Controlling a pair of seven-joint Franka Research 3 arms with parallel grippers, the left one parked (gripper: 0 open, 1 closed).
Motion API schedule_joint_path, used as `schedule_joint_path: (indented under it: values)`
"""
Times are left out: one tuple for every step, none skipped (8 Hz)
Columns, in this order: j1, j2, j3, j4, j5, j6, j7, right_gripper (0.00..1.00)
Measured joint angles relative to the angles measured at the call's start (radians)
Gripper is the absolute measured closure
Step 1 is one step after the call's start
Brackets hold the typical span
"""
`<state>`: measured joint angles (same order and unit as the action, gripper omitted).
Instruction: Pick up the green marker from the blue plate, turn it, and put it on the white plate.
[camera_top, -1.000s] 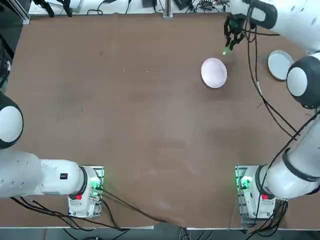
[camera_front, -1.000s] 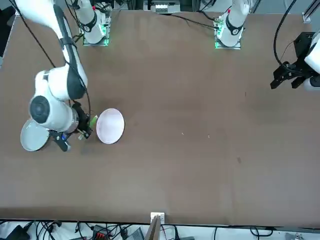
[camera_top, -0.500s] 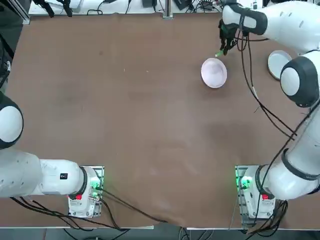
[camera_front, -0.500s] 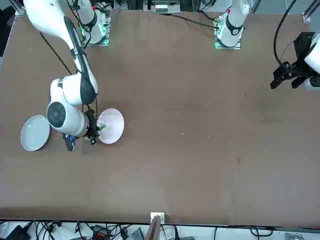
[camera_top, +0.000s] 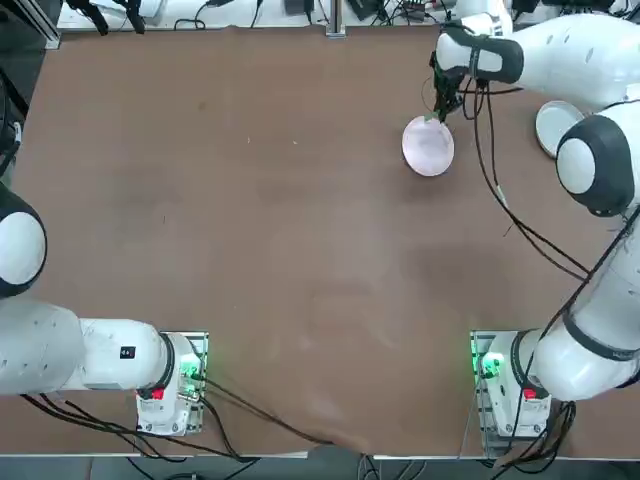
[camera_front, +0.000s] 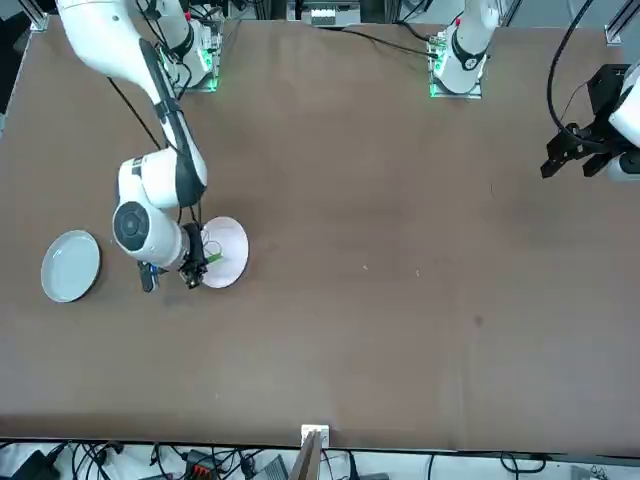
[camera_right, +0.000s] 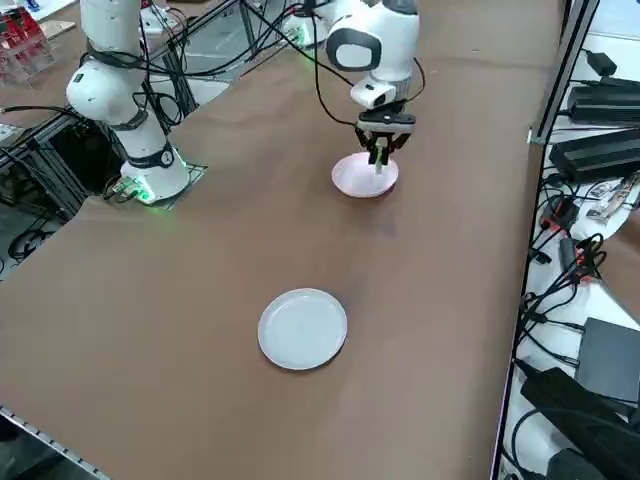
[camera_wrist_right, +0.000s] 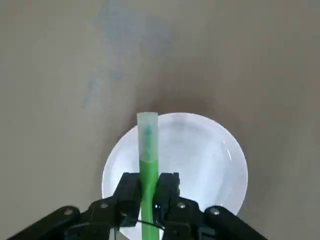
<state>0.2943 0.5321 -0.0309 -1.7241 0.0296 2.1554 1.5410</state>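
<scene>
The white right arm's black two-finger gripper (camera_wrist_right: 148, 192) has swung from beside the small round white plate (camera_wrist_right: 210, 165) to above its rim. Its fingers are clamped on the thin bright green marker (camera_wrist_right: 147, 150), which hangs below them over that plate.

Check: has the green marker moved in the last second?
Yes. Held in the right gripper, the green marker went from beside the white plate to over its rim.
</scene>
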Motion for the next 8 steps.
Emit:
schedule_joint_path:
  values:
    - [0.006,0.000,0.000,-0.018,0.000,0.014,0.024,0.83]
    - [0.012,0.000,0.000,-0.034,0.000,0.028,0.041,0.83]
    - [0.018,0.000,0.000,-0.048,0.000,0.040,0.061,0.83]
    - [0.023,0.000,0.000,-0.064,0.000,0.057,0.079,0.83]
    - [0.029,0.000,0.000,-0.082,0.000,0.080,0.095,0.83]
    - [0.033,0.000,0.000,-0.101,0.000,0.102,0.107,0.83]
    - [0.034,0.000,0.000,-0.118,0.000,0.119,0.113,0.83]
    - [0.034,0.000,-0.001,-0.129,0.000,0.126,0.117,0.83]
